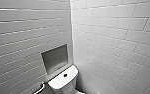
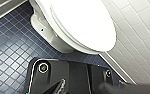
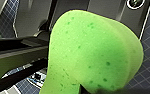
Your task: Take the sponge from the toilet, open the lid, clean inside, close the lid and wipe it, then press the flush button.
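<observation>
Green sponge pinched in right jaws, left jaws open, lid down, flush button on tank

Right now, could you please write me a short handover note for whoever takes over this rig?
Right gripper: shut on the sponge.
Left gripper: open; its camera faces the lid, which is down.
The flush button sits on the tank top.
Done: sponge picked up.
Left: unclear whether the inside was cleaned; check, then wipe and flush.
</observation>
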{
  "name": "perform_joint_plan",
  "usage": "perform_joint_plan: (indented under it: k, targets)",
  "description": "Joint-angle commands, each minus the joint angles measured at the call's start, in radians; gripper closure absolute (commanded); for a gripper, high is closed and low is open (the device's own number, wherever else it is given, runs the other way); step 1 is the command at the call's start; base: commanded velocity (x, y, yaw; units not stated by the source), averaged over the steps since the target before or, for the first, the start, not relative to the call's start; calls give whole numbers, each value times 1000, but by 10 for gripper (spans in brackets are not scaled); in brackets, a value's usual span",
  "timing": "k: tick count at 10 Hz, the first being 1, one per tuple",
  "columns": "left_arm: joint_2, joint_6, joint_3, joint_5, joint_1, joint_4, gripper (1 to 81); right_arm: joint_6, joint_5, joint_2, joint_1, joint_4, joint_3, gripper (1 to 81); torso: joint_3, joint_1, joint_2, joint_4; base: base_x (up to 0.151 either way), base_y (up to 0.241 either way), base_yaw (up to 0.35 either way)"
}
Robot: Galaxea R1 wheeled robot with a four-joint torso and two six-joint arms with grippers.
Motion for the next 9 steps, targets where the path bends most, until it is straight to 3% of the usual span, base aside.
perform_joint_plan:
  k: [1,2,5,9]
  targets:
    - [-174,-19,260,69,-326,-95,10,-1,-58,-1,28,11,16,811,0,0,0,0,0,0,0]
    - [-188,-19,300,112,-409,-138,10,-2,-58,-1,29,11,16,811,0,0,0,0,0,0,0]
    - [-183,-19,310,202,-607,-239,10,-1,-57,-2,28,9,18,811,-83,0,0,0,0,0,0]
    - [-175,-19,300,247,-811,-339,10,-1,-57,-1,29,11,18,811,-205,1,1,0,0,0,0]
